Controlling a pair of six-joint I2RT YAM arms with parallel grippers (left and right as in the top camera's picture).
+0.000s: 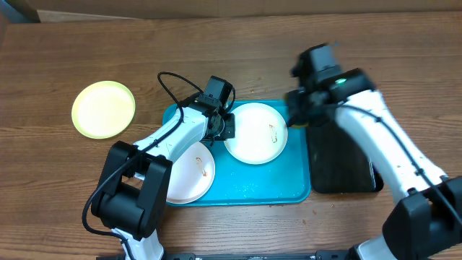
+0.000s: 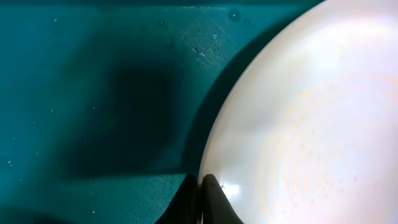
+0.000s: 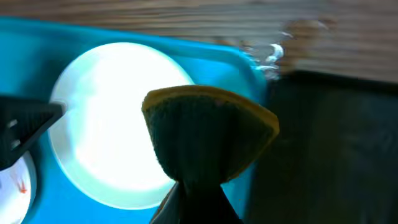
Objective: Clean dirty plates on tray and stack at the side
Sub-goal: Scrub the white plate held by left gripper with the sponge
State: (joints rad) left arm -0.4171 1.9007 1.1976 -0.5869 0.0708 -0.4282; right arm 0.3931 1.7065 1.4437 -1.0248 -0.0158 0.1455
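1. Tray (image 1: 289, 189): turquoise, in the middle of the wooden table (image 1: 238, 50).
2. Far white plate (image 1: 253, 133): on the far right part of the tray, with a small orange smudge near its right edge.
3. Near white plate (image 1: 195, 173): on the near left part of the tray, with orange smudges, partly hidden under the left arm.
4. Yellow-green plate (image 1: 103, 108): on the table, left of the tray and well apart from it.
5. Left gripper (image 1: 225, 128): clamped on the left rim of the far white plate.
6. Right gripper (image 1: 296, 115): clenched on a sponge (image 3: 208, 134), yellow with a dark scouring face, over the tray's far right edge.
7. Black tray (image 1: 339, 166): just right of the tray.
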